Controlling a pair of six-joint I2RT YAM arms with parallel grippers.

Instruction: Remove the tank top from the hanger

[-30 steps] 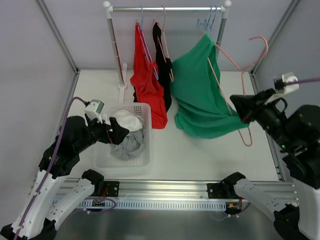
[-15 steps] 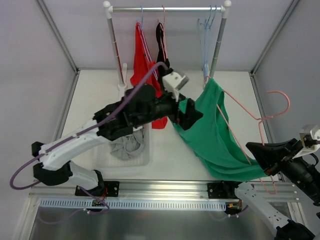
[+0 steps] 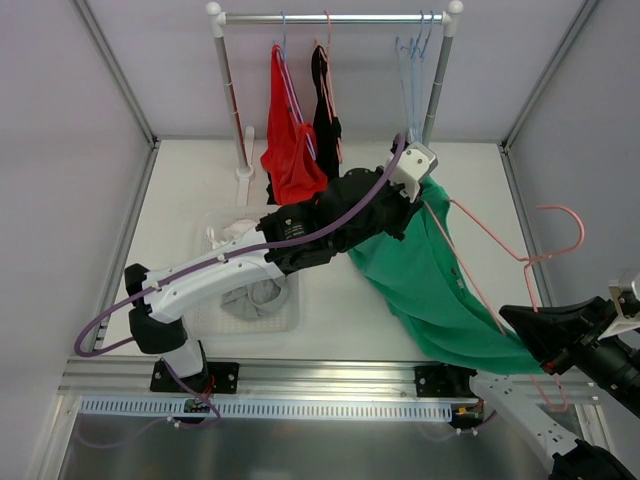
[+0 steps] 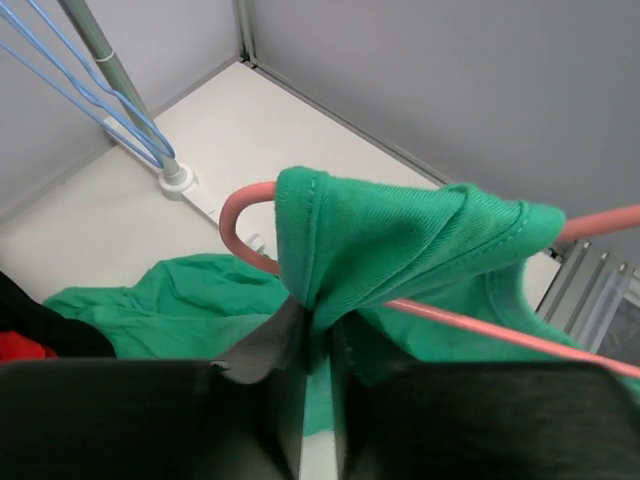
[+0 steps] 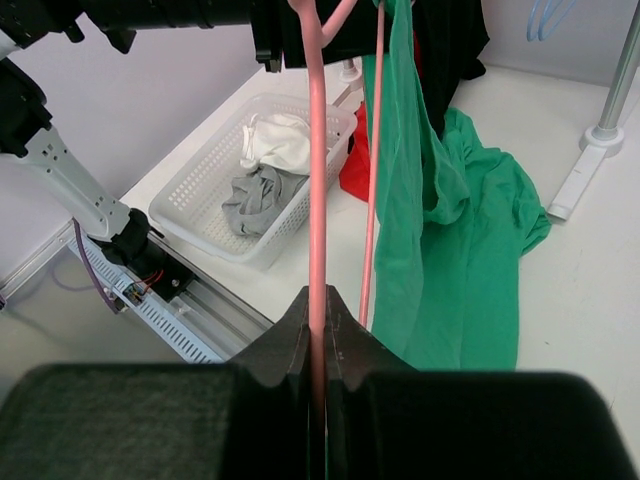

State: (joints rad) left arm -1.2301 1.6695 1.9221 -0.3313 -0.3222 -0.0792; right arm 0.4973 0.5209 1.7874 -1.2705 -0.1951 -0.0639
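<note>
Clearly, the green tank top (image 3: 440, 290) hung stretched between the two arms over the right half of the table (image 3: 200, 180), its hem sagging toward the near right corner. The left gripper (image 4: 315, 325) was pinched almost closed on a bunched fold of the shoulder strap (image 4: 400, 235), just where the strap looped over the pink hanger (image 5: 316, 150). The right gripper (image 5: 318, 325) was clamped tight on the hanger's wire at the near right edge.

The fabric looked light, soft and stretchy. It would likely drape and give rather than slide cleanly, and could catch on the hanger's rounded shoulder. The strap's hemmed edge seemed the soundest place to hold. The thin wire was probably stiff but springy, so it might flex under a hard tug.

Open room lay to the left and near, across bare table toward the white basket (image 3: 297, 300). The far side was crowded by the rail post (image 3: 432, 80), the blue hangers (image 3: 412, 60) and the red garment (image 3: 290, 140) and black garment (image 3: 325, 110). The enclosure wall stood close on the right.
</note>
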